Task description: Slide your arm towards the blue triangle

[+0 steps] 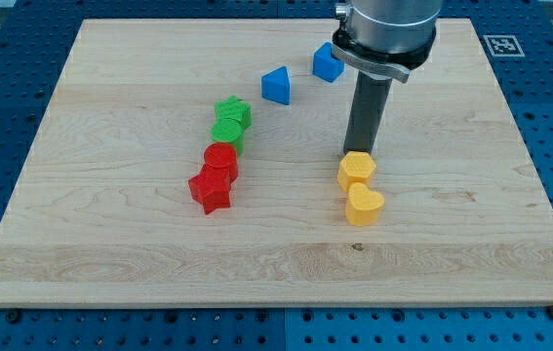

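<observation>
Nearest the view's bottom, the yellow heart (364, 206) lies on the wooden tabletop (110, 263), touching the yellow hexagon block (356, 170) just above it. Left of these, the red star (211, 190) sits against the red cylinder (221, 158). Above that come the green cylinder (226, 134) and the green star (232, 113), all four forming a touching column. The rod's tip (357, 152) stands at the top edge of the yellow hexagon block, seemingly touching it. No claw is fitted, only the rod. Farther up, the blue triangle (276, 85) rests up and to the left of the tip, well apart from it. A second blue block (327, 62) lies near the view's top, beside the arm's housing.
</observation>
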